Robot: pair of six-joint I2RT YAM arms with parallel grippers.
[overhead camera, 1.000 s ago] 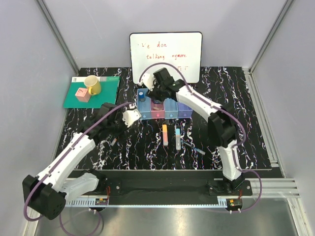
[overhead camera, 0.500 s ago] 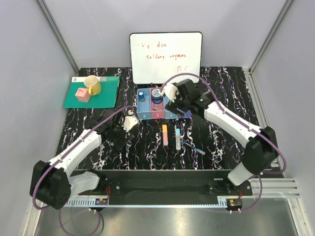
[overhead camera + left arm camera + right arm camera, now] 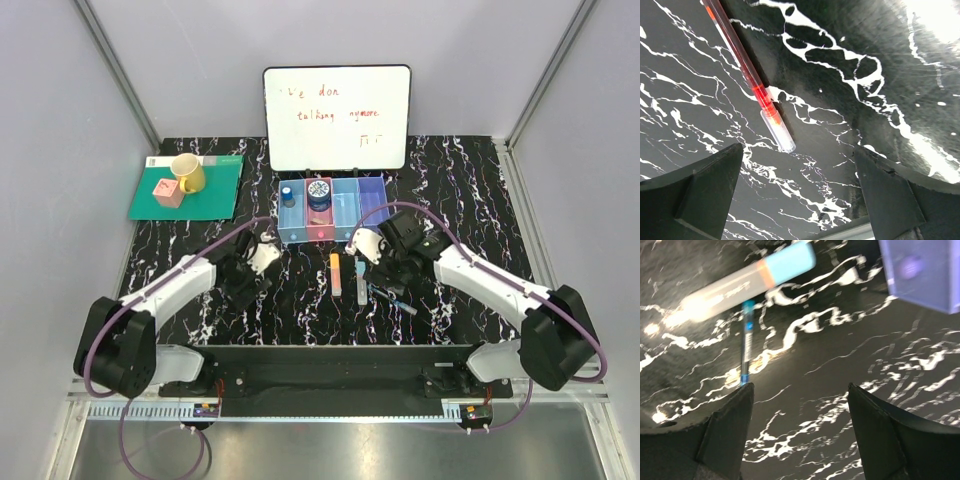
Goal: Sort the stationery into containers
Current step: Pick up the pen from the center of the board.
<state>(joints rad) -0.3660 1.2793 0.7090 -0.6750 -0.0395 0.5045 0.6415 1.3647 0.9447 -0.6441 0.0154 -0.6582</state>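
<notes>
The right arm has swung back from the containers point(image 3: 345, 238) by the table's point(image 3: 480, 200) far edge, leaving the round blue disc point(image 3: 319, 190) in the pink bin. The right end effector point(image 3: 365, 250), fingers spread with nothing between them, now hangs at mid-table above the light-blue marker point(image 3: 360, 281) and a small blue pen point(image 3: 395, 300). The left end effector point(image 3: 262, 258) stands wide apart over the dark-red pen point(image 3: 747, 75), left of centre. An orange marker point(image 3: 336, 274) lies just beside the light-blue one.
</notes>
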